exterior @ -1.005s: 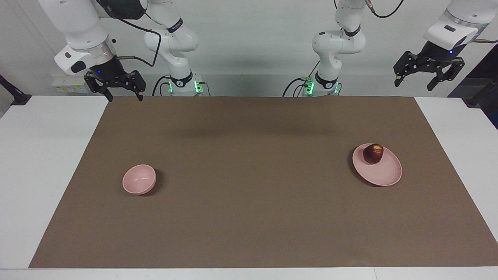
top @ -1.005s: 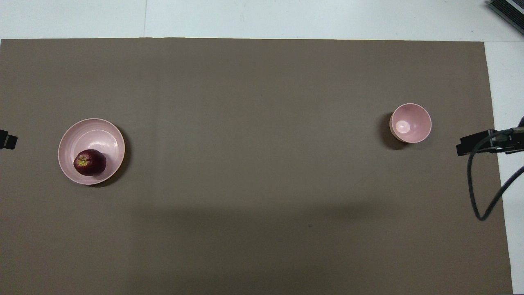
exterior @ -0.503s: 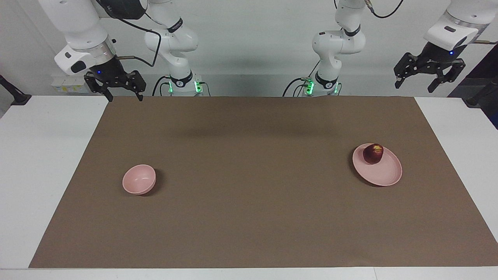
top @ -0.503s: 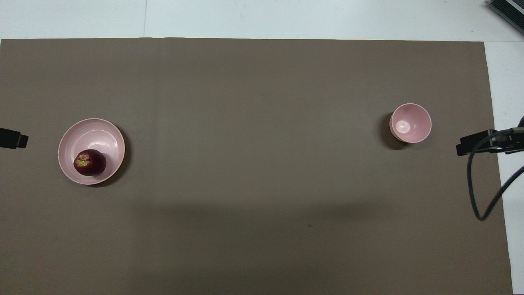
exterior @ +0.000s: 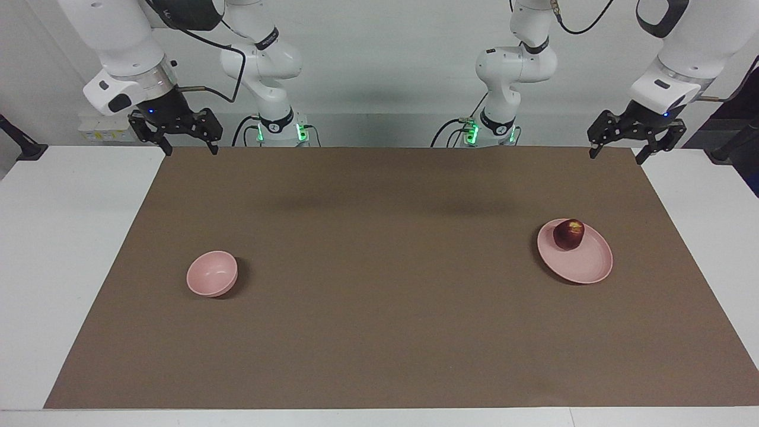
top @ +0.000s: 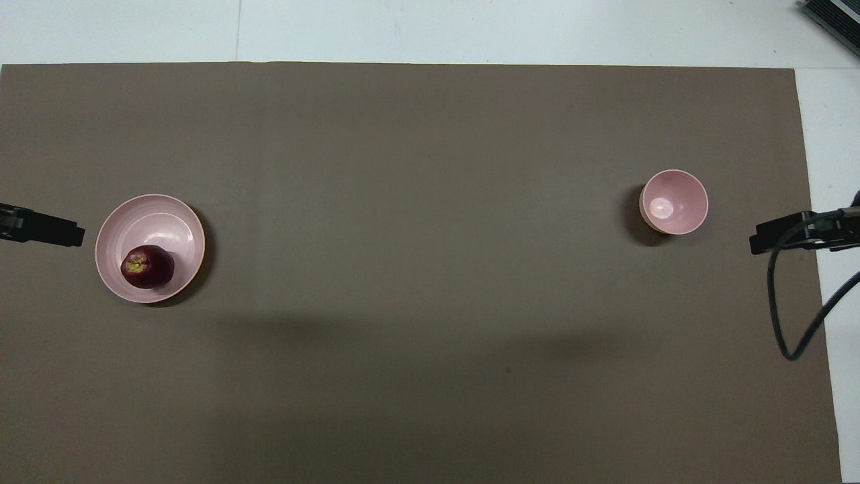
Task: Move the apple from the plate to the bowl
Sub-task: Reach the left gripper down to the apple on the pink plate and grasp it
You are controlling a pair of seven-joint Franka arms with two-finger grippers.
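Since a moment ago, the left hand (exterior: pixel 615 151) has come lower and moved in over the brown mat (exterior: pixel 379 332) at the left arm's end of the tabletop (exterior: pixel 53 237). Its fingers are spread apart and it holds nothing. Nothing else has moved. The right hand (exterior: pixel 187 145) waits up in the air over the mat at the right arm's end, fingers spread too, holding nothing.

The apple (exterior: pixel 568 233) sits on the plate (exterior: pixel 584 264), on the part of it nearest the robots. The plate is toward the left arm's end of the mat. The bowl (exterior: pixel 211 273) stands well apart from it, toward the right arm's end, with nothing in it.
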